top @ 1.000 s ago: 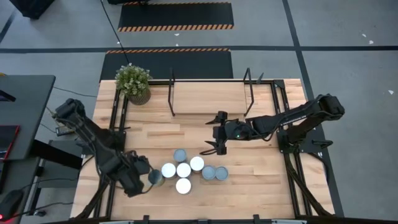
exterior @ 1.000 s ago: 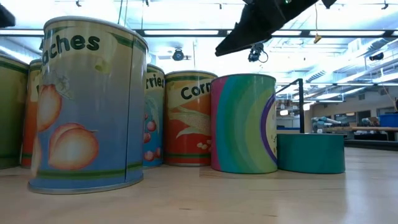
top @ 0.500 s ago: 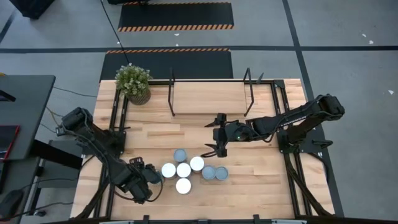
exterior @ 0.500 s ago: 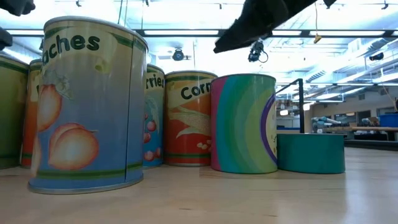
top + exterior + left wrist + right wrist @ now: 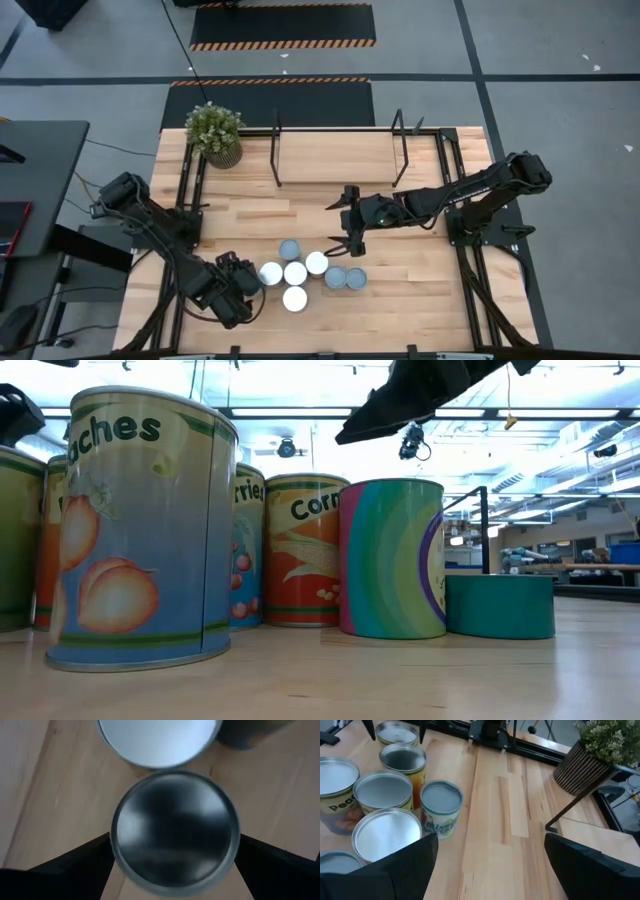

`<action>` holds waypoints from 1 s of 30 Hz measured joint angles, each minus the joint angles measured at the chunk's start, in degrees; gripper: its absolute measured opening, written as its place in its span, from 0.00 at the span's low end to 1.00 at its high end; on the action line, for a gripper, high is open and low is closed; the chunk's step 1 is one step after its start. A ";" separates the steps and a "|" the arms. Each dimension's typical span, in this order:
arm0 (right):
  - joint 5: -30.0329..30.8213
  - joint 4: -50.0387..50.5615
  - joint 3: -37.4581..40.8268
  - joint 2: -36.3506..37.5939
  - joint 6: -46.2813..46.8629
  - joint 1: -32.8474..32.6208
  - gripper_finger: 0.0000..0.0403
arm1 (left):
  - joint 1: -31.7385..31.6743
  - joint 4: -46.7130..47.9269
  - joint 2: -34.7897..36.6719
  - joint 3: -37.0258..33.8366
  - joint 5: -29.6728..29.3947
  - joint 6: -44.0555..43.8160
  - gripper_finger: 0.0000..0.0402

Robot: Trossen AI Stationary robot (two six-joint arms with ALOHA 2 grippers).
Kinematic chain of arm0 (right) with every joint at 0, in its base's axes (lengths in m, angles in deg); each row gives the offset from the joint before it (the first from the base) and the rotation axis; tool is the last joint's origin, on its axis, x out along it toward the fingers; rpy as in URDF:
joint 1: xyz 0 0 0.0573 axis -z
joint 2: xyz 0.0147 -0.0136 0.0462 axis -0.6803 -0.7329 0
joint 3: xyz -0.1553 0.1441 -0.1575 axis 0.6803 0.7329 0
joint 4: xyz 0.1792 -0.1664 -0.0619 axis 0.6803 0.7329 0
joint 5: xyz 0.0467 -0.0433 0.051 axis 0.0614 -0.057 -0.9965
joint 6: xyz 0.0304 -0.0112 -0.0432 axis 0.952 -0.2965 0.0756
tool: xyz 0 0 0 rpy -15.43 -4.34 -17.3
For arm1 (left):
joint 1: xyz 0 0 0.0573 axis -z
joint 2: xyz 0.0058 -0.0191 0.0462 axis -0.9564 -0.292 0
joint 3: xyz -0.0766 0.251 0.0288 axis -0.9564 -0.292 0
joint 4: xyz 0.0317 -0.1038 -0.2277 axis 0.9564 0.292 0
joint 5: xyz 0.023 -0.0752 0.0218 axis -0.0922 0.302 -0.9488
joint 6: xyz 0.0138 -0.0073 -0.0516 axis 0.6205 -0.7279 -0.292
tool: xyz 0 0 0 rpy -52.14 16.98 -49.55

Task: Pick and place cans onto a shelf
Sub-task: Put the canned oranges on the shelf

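Zero cans on the shelf [image 5: 335, 150] so far; all eight cans [image 5: 295, 273] clustered on the table [image 5: 400, 290], still to place. Left gripper [image 5: 243, 284] wide open, straddling a dull-topped can [image 5: 175, 832] at the cluster's left end, fingers [image 5: 75, 870] either side, not closed on it, nothing lifted. Right gripper [image 5: 342, 220] hovering wide open and empty, just shelf-side of the cluster, nearest can [image 5: 441, 807] ahead and below. Shelf well beyond the right gripper, beside the potted plant [image 5: 214, 133]. Task barely begun, judging by layout.

Clustered cans [image 5: 440, 807] on the table [image 5: 495, 820], potted plant [image 5: 597, 755] beyond
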 joint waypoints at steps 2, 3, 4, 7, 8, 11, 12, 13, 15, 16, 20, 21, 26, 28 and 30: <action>0.00 0.05 0.00 0.00 -0.30 0.01 0.93 | -0.45 -0.21 -0.41 -0.02 -0.01 0.21 0.96; 0.00 0.02 0.00 0.00 -0.33 0.08 0.93 | -0.60 -0.38 -0.38 -0.02 0.02 0.41 0.96; 0.00 -0.01 0.00 0.00 -0.33 0.20 0.93 | -0.84 -0.90 -0.48 -0.01 0.02 0.65 0.96; 0.00 0.01 0.00 0.00 -0.33 0.35 0.93 | -1.62 -1.39 -1.52 -0.05 0.95 1.96 0.94; 0.00 0.03 0.00 0.00 -0.33 0.35 0.93 | -1.66 -1.24 -1.57 -0.06 1.53 2.13 0.92; -0.02 0.10 0.00 0.00 -0.33 0.33 0.93 | -2.37 -1.67 -2.26 0.01 2.87 3.20 0.86; -0.01 0.11 0.00 0.00 -0.33 0.33 0.93 | -2.47 -1.53 -2.23 -0.02 3.06 3.24 0.83; 0.00 0.12 0.00 0.00 -0.27 0.35 0.93 | -2.77 -1.67 -2.14 -0.01 3.66 3.21 0.81; -0.01 0.16 0.00 0.00 0.03 0.33 0.93 | -3.21 -1.55 -1.94 0.00 4.60 3.23 0.77; -0.01 0.17 0.00 0.00 0.09 0.33 0.93 | -3.25 -1.13 -1.70 0.02 5.36 3.22 0.77; 0.02 0.87 0.00 0.08 0.13 -0.35 0.93 | -3.50 5.87 -0.67 2.96 7.20 3.20 0.77; 0.00 1.19 -0.02 0.18 0.13 -0.60 0.93 | -3.83 9.07 -0.34 4.40 7.36 3.22 0.77; 3.07 7.24 -2.21 0.21 0.30 -2.14 0.93 | -7.91 25.38 0.01 11.80 7.16 6.07 0.79; 4.20 8.09 -2.25 0.33 -0.11 -2.75 0.93 | -10.80 28.00 0.01 13.64 6.71 9.84 0.79; 4.53 9.43 -2.25 0.83 -0.27 -3.11 0.93 | -14.32 29.84 0.01 14.79 6.24 14.35 0.79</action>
